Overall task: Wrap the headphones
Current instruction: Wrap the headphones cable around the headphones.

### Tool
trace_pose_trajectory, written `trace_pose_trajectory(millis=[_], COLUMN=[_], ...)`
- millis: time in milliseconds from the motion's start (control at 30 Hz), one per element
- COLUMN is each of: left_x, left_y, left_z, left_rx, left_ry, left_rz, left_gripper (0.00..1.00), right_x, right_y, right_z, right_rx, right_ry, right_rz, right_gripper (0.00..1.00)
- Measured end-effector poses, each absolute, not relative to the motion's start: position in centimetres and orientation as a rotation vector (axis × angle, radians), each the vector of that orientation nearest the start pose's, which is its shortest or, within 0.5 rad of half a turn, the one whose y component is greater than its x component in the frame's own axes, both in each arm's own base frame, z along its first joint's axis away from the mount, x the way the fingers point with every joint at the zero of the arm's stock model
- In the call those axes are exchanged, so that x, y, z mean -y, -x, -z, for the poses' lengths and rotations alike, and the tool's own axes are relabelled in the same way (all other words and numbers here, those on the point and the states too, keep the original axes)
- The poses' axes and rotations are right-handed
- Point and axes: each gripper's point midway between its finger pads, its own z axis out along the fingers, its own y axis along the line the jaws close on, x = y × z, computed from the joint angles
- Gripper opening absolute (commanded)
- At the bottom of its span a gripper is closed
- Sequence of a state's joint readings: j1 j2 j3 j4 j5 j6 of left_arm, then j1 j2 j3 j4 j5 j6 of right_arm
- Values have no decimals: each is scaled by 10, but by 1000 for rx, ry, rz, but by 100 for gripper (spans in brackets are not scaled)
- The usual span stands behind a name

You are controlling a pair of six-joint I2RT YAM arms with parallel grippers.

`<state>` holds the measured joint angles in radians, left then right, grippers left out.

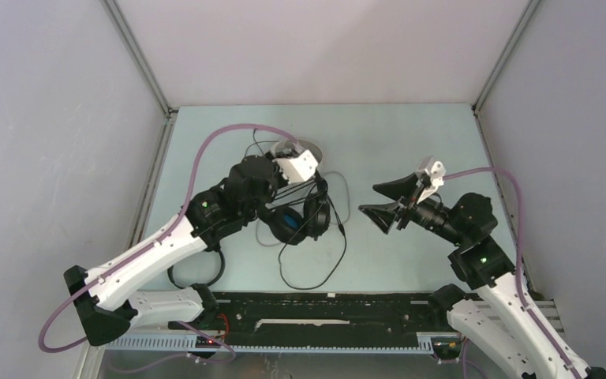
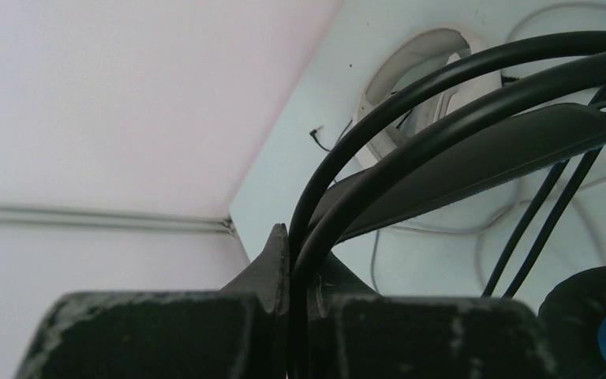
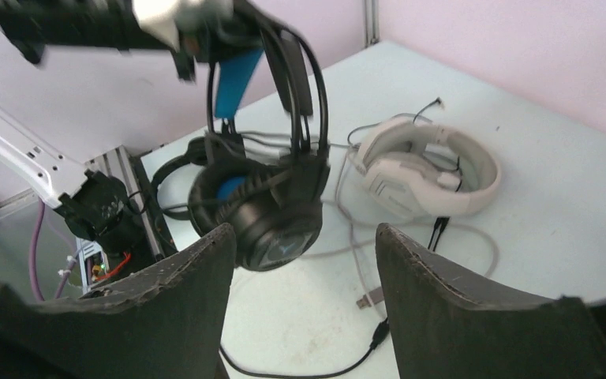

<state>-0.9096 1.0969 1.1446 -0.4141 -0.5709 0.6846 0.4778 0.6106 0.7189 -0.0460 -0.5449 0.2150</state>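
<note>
black headphones [image 3: 272, 221] (blue accents), white-grey headphones [image 3: 398, 185], pale table [image 3: 552, 181]

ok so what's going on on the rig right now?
The left pincer is shut on the headband of the black headphones, which hang from it. The right pincer is open and empty, facing them. The white headphones lie on the table behind, with cables loose around them.

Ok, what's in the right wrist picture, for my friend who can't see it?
Bulky black headphones with blue accents hang from the left end effector, which grips their headband. White headphones lie on the pale table behind them. Up close, the right end effector shows two dark fingers standing open.
</note>
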Motion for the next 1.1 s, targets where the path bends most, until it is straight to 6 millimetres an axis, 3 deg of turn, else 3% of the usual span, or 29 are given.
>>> trace_pose_trajectory(millis=[133, 367, 600, 933, 1033, 1100], left_x=[186, 190, 195, 208, 208, 209], left_y=[-292, -289, -286, -272, -269, -267], left_z=[-351, -405, -417, -451, -459, -462], left_rx=[-1618, -1624, -1643, -1622, -1614, -1614], left_ry=[-869, -590, -436, -306, -287, -275], left_rz=[-294, -94, 44, 291, 330, 349], left_gripper=[0, 0, 0, 0, 0, 0], right_x=[-214, -226, -242, -290, -306, -315], right_y=[-181, -146, -125, -137, -145, -148], right_z=[-291, -291, -274, -250, -228, -214], right_rx=[-1474, -1316, -1178, -1118, -1190, -1232], right_ry=[674, 764, 834, 919, 932, 944], right_rz=[-983, -1043, -1047, -969, -938, -922], right_gripper=[71, 74, 77, 75, 70, 61])
